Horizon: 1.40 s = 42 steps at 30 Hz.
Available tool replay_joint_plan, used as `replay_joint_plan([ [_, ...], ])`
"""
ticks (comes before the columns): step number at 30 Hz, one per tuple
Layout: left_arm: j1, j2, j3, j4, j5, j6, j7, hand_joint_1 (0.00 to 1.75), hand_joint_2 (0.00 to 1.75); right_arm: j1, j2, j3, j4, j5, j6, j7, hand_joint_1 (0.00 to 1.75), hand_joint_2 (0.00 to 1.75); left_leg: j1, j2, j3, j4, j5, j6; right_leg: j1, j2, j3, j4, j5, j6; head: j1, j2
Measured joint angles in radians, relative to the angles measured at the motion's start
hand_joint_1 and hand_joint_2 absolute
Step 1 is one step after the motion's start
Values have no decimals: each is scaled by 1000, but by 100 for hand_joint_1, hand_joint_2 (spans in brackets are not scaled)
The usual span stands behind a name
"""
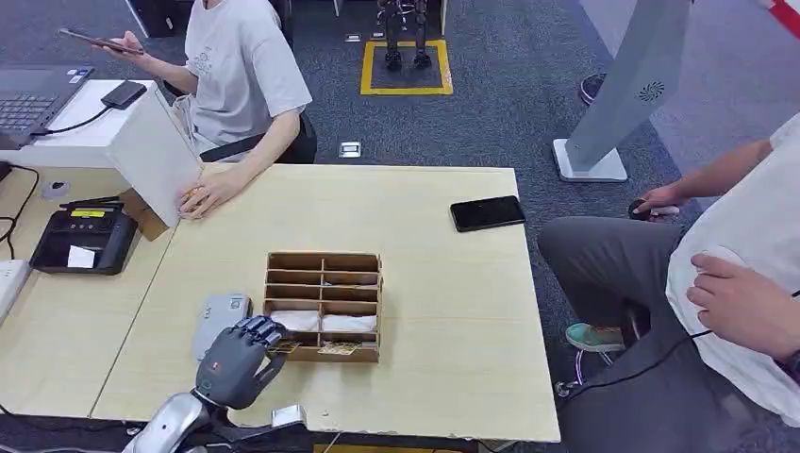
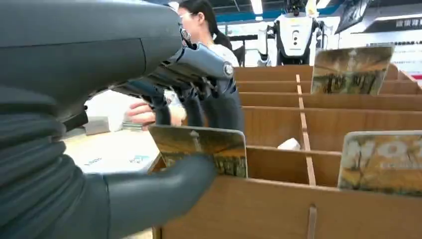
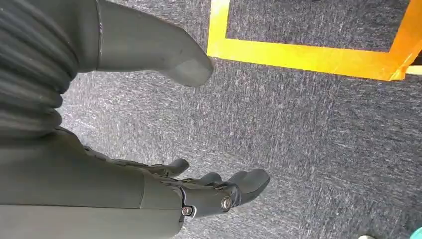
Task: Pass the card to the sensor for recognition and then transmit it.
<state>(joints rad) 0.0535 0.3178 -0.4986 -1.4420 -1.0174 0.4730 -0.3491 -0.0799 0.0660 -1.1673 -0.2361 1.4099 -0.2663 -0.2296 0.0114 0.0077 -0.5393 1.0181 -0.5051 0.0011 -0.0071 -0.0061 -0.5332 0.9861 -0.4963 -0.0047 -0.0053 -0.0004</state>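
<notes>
While left hand [image 1: 241, 354] pinches a card [image 2: 201, 149] at the wooden organizer's [image 1: 324, 304] near-left slot, scanning and handover remain; right hand [image 3: 199, 191] hangs open, empty.

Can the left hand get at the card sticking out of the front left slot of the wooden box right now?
Probably yes. The left hand is already at the wooden box's front left corner, and in the left wrist view its thumb presses against the card, with the fingers behind it. Nothing stands in between.

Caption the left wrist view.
Dark robot hand reaches a yellow picture card standing in the brown cardboard organiser.
</notes>
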Motion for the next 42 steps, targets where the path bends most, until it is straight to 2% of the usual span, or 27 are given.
replay_joint_plan([
  [15,-3,-4,0,2,20,-5,-6,175,175,-1,-1,0,0,-2,-2,-4,0,175,0,0,0,0,0,0,0,0,0,0,0,0,0,0],
  [18,-4,-3,0,1,54,-11,-24,175,175,-1,-2,0,0,3,-2,-5,0,175,0,0,0,0,0,0,0,0,0,0,0,0,0,0],
  [21,-23,28,3,-22,96,-12,-30,175,175,-2,-2,0,0,8,0,-5,0,175,1,0,0,0,1,0,1,0,0,0,0,0,0,0],
  [22,-41,51,8,-43,119,-32,-29,175,175,-3,-2,0,0,8,2,-5,0,175,1,-1,0,0,1,0,1,-1,0,0,0,0,0,0],
  [23,-72,83,24,-76,169,-90,-26,175,175,-4,-3,0,0,8,2,-5,0,175,2,-1,0,0,2,-1,1,-1,-1,1,0,-1,0,0],
  [25,-170,170,94,-151,314,-276,-24,175,175,-12,-5,1,0,9,4,-3,0,175,6,-2,-5,1,5,-5,4,-2,-4,1,4,-6,2,0],
  [26,-223,201,147,-177,349,-340,-28,175,175,-15,-5,2,0,9,4,-3,0,175,6,-2,-6,1,6,-5,4,-2,-4,2,5,-6,1,0],
  [28,-284,235,225,-216,349,-391,-40,175,175,-18,-5,3,0,9,4,-3,0,175,5,0,-4,1,6,-6,4,-1,-4,3,5,-6,-2,0],
  [30,-302,247,264,-248,328,-394,-47,175,175,-18,-5,3,0,8,4,-3,0,175,4,0,-3,1,6,-6,4,-1,-4,4,4,-6,-2,0],
  [38,-302,260,309,-291,320,-387,-38,175,175,-19,-5,5,0,9,5,-4,0,175,4,-1,-5,1,6,-6,4,-1,-6,3,4,-6,-2,0],
  [40,-362,300,309,-293,387,-444,2,175,175,-19,-5,8,0,10,6,-4,0,175,8,-2,-10,4,8,-7,6,-1,-10,4,5,-7,-2,0],
  [42,-546,384,309,-285,518,-609,89,175,175,-24,-7,15,0,8,8,-2,0,175,14,-3,-24,13,10,-8,13,-3,-21,8,8,-10,0,0],
])
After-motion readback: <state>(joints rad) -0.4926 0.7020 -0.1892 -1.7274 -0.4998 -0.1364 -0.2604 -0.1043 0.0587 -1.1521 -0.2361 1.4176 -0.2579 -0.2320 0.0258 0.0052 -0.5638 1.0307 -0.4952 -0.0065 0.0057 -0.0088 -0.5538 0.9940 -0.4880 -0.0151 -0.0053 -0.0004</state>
